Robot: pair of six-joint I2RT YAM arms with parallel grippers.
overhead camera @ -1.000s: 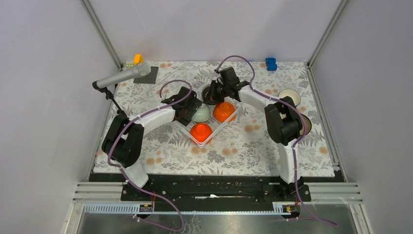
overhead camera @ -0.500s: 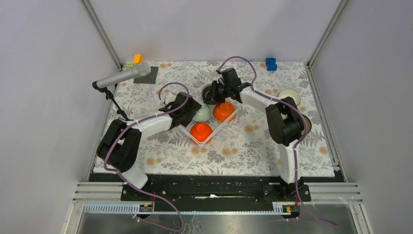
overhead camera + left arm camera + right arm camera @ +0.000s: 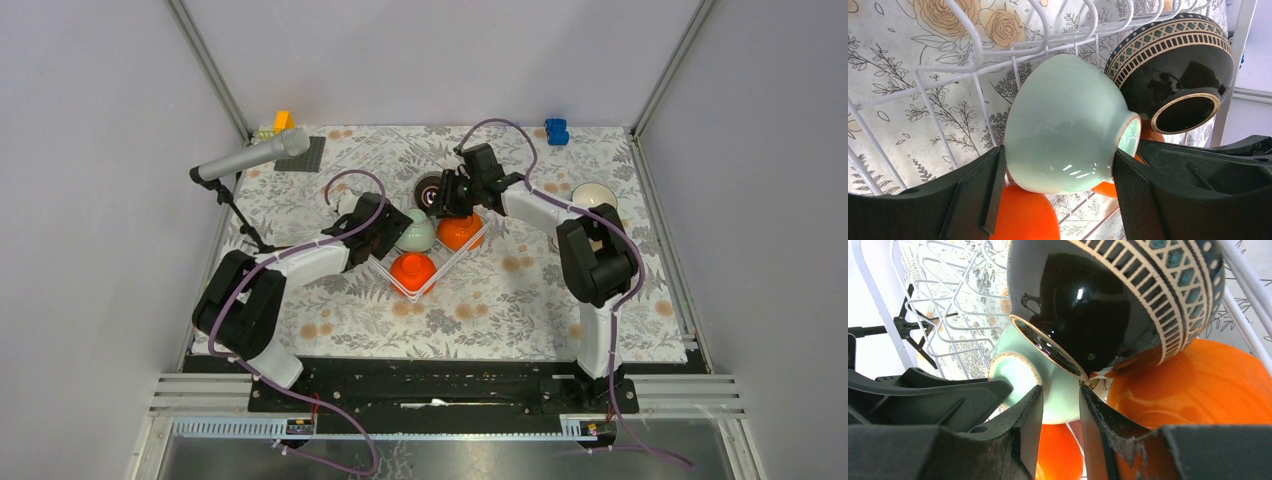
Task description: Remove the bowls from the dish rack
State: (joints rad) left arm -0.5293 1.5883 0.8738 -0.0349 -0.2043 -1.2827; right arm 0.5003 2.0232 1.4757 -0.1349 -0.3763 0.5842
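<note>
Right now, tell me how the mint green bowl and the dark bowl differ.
The mint green bowl is plain glaze; the dark bowl is glossy black with a geometric band near its rim. The mint green bowl sits between the left gripper's fingers; the dark bowl's foot ring is at the right gripper's tips. Both lie tipped in the dish rack.

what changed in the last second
The left arm's elbow shifted slightly outward, and the left gripper settled around the mint bowl. The right gripper edged right, baring more of the dark bowl. The rack and orange bowls stayed put.
</note>
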